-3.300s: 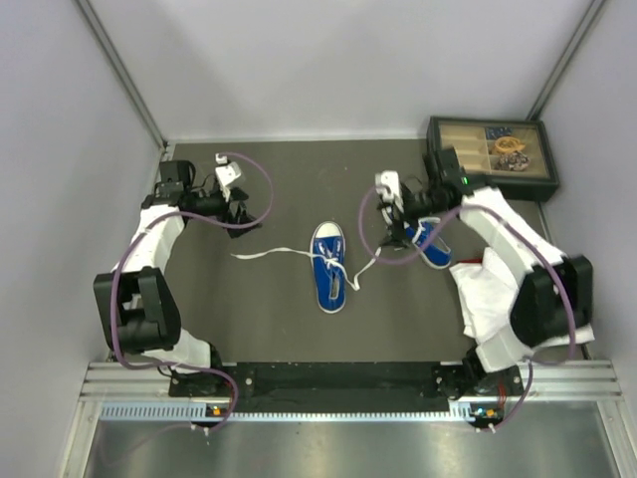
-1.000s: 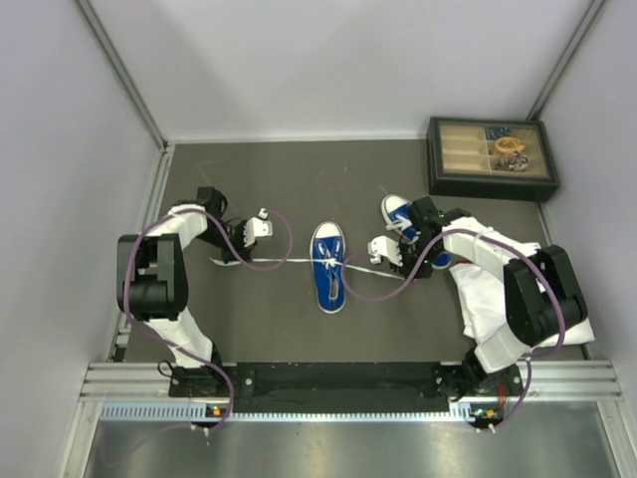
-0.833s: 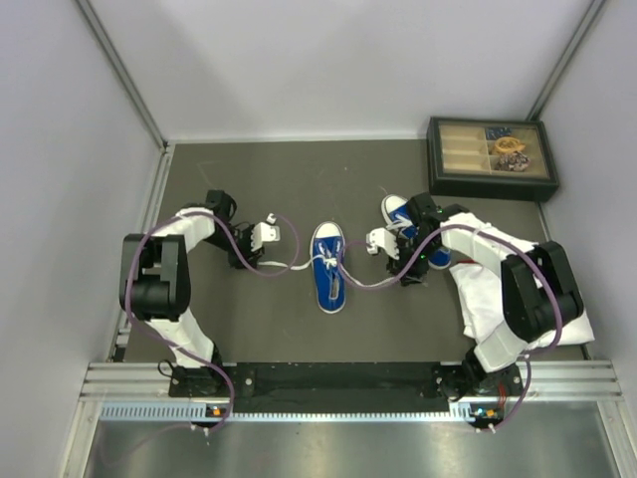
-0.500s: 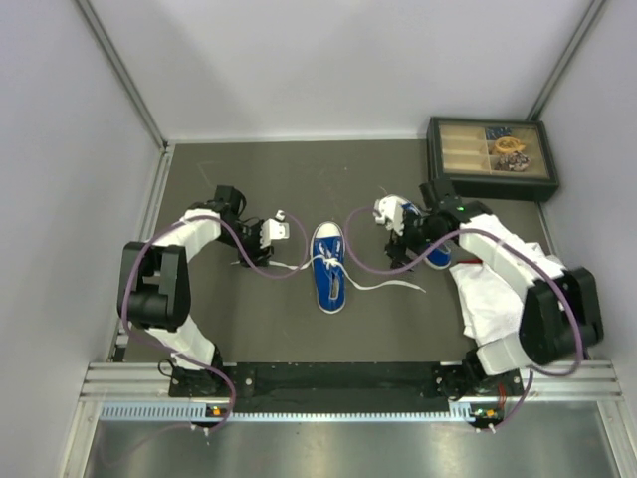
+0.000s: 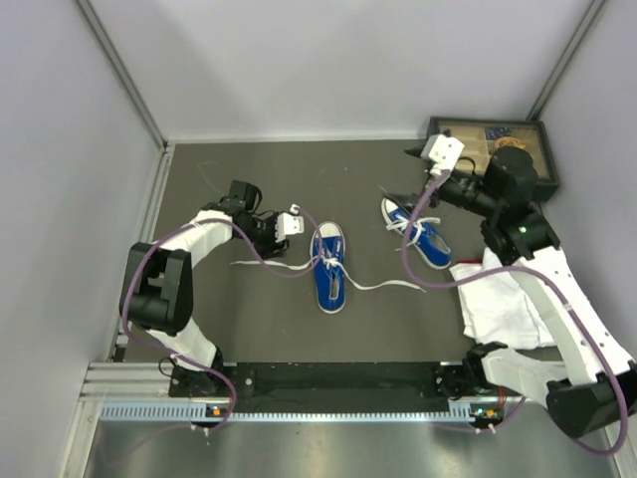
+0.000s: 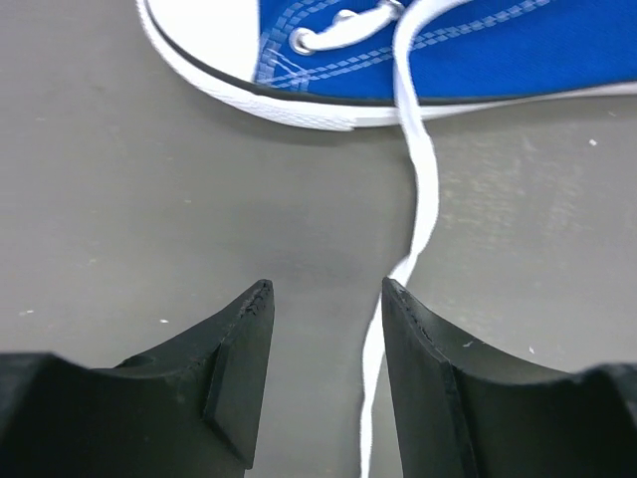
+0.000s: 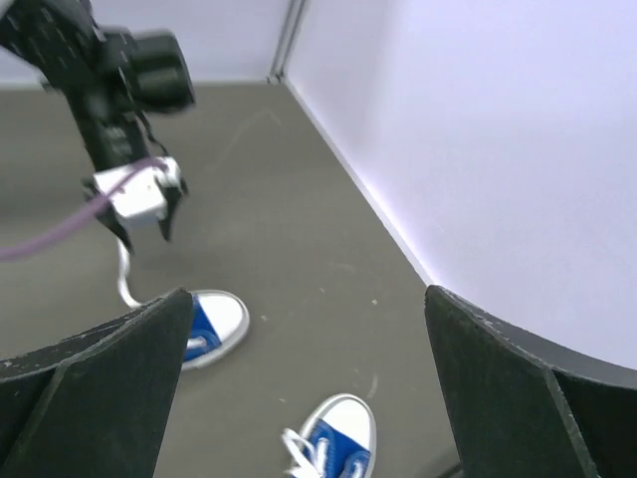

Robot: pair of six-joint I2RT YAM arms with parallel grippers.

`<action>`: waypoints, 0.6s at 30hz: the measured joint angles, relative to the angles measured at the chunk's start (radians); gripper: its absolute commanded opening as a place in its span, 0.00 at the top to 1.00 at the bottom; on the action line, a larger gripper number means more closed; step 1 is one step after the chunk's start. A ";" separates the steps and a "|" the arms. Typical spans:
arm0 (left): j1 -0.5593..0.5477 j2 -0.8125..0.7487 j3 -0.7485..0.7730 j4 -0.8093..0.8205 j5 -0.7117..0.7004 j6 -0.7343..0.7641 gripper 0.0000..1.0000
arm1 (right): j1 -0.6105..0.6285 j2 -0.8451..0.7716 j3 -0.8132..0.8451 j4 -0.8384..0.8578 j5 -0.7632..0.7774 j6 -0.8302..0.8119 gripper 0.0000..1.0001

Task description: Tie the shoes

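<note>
One blue sneaker (image 5: 329, 269) with a white toe cap lies mid-table, its white laces (image 5: 393, 286) trailing loose to both sides. The second blue sneaker (image 5: 418, 231) lies to its right. My left gripper (image 5: 286, 246) is open, low beside the middle sneaker's left side. In the left wrist view the gripper (image 6: 326, 289) straddles the lace (image 6: 423, 189), which runs from the sneaker (image 6: 448, 50) down along the right finger, not pinched. My right gripper (image 5: 398, 175) is wide open and empty, raised high. In its wrist view (image 7: 309, 299) both sneakers (image 7: 214, 329) (image 7: 343, 433) lie far below.
A white cloth (image 5: 508, 299) lies at the right, under the right arm. A dark compartment box (image 5: 473, 131) stands at the back right corner, partly hidden by the right arm. Grey walls enclose the mat on three sides.
My right gripper has let go of the lace and risen up and back toward the box. The lace ends now lie slack. My left gripper has moved right, closer to the middle sneaker.
</note>
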 measured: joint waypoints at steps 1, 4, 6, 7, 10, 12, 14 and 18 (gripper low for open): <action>0.000 0.000 0.000 0.011 0.000 -0.007 0.48 | 0.000 -0.019 -0.002 0.016 -0.001 0.043 0.01; 0.000 0.000 0.000 0.027 0.010 -0.021 0.50 | -0.010 -0.082 -0.021 0.049 -0.009 0.162 0.01; -0.005 0.001 0.000 0.026 0.012 -0.023 0.51 | -0.012 -0.104 -0.042 0.051 -0.017 0.180 0.01; -0.010 0.003 0.000 0.024 0.012 -0.019 0.52 | -0.013 -0.111 -0.056 0.048 -0.020 0.168 0.01; -0.040 0.014 0.000 0.005 0.003 0.005 0.54 | -0.013 -0.114 -0.117 0.004 -0.009 0.096 0.01; -0.063 0.024 0.000 -0.007 -0.002 0.023 0.56 | -0.013 -0.108 -0.163 -0.052 0.015 0.032 0.01; -0.081 0.044 0.001 -0.030 -0.006 0.040 0.57 | -0.014 -0.106 -0.205 -0.104 0.038 -0.026 0.01; -0.093 0.098 0.020 -0.102 -0.028 0.073 0.59 | -0.016 -0.096 -0.252 -0.206 0.070 -0.127 0.01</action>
